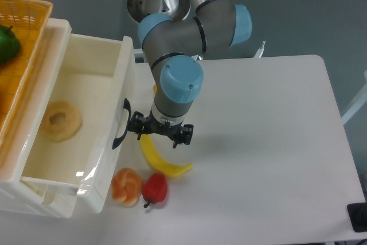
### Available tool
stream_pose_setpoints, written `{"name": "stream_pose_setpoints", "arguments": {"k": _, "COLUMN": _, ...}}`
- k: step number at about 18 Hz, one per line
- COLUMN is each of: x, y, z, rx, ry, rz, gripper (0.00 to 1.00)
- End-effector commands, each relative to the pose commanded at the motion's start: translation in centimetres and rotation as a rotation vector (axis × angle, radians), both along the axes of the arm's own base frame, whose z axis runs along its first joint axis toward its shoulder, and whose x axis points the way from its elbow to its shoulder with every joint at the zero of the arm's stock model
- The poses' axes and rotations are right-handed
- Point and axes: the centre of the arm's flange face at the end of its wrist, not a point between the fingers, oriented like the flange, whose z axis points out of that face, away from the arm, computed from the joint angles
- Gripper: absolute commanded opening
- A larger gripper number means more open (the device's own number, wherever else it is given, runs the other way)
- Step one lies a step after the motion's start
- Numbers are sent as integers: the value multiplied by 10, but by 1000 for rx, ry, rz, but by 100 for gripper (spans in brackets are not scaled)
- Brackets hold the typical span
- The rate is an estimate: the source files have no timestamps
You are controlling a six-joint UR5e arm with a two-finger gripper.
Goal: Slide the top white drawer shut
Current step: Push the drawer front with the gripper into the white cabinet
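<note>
- The top white drawer stands well open at the left of the desk, a bagel lying on its floor; a good stretch of travel is left, so a push that stops early leaves it ajar.
- The claw hangs just beside the black handle, its left tip at or near it; whether they touch I cannot tell. Its fingers look spread and pinch nothing.
- A one-tip, off-centre push can twist the drawer in its frame and jam it.
- The banana lies under the claw; a low pass can drag it.
- The bread roll and red pepper sit near the drawer's front corner and may be nudged.
</note>
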Motion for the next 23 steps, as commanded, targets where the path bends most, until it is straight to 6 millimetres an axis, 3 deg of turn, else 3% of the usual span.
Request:
{"name": "stream_pose_setpoints", "arguments": {"k": 4, "x": 2, "y": 1, "z": 2, "rx": 0, "ry": 0, "rz": -3, "gripper": 100}}
{"name": "stream_pose_setpoints", "arguments": {"k": 23, "x": 50, "y": 23, "z": 16, "rx": 12, "ry": 19, "rz": -52, "gripper": 100}}
